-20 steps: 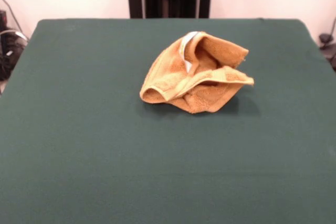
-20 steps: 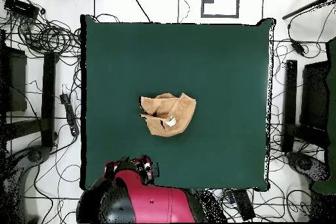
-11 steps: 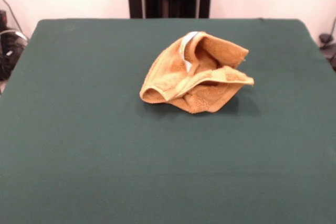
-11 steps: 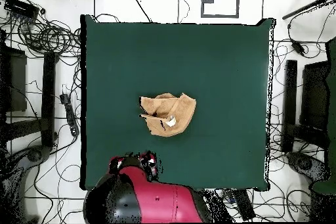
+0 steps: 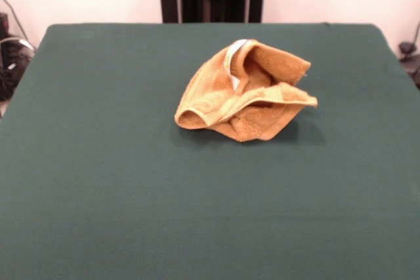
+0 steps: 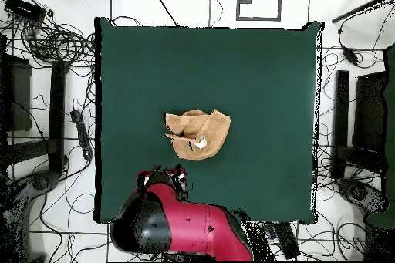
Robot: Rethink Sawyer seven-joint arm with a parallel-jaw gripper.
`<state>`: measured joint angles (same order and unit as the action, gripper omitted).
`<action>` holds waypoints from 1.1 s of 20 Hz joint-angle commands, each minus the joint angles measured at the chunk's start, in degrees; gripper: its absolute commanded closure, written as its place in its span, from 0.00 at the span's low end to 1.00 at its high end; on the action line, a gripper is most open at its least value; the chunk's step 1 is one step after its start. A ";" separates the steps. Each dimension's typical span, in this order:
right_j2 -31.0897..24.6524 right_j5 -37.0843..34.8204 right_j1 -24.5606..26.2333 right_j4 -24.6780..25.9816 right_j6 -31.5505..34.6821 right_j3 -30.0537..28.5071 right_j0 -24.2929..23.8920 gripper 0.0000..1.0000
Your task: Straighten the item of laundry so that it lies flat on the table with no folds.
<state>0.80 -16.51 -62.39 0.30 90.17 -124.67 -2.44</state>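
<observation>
The item of laundry (image 5: 246,93), an orange-tan towel, lies crumpled in a folded heap a little beyond the middle of the dark green table (image 5: 98,175). A pale band and a small white label (image 5: 235,82) show near its top. From overhead the towel (image 6: 198,134) sits close to the centre of the table (image 6: 262,67). The red and black arm's gripper end (image 6: 163,177) hangs over the table's bottom edge, just below and left of the towel and apart from it. The front view does not show the gripper.
Tangled cables (image 6: 54,40) and black stands (image 6: 339,121) lie on the floor on both sides of the table. The arm's bulky red body (image 6: 185,229) covers the table's bottom edge.
In the overhead view the arm has shifted right and reached further over the table edge toward the towel. The towel has not moved.
</observation>
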 commanded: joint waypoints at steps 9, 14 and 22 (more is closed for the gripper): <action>-1.97 13.69 17.43 0.14 11.68 0.30 0.49 0.00; -0.53 12.71 17.73 -0.95 11.46 1.78 1.66 0.00; 0.87 1.39 15.05 -3.94 10.53 7.28 2.15 0.00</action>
<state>1.95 -6.55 -46.85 0.16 90.17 -123.54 -2.14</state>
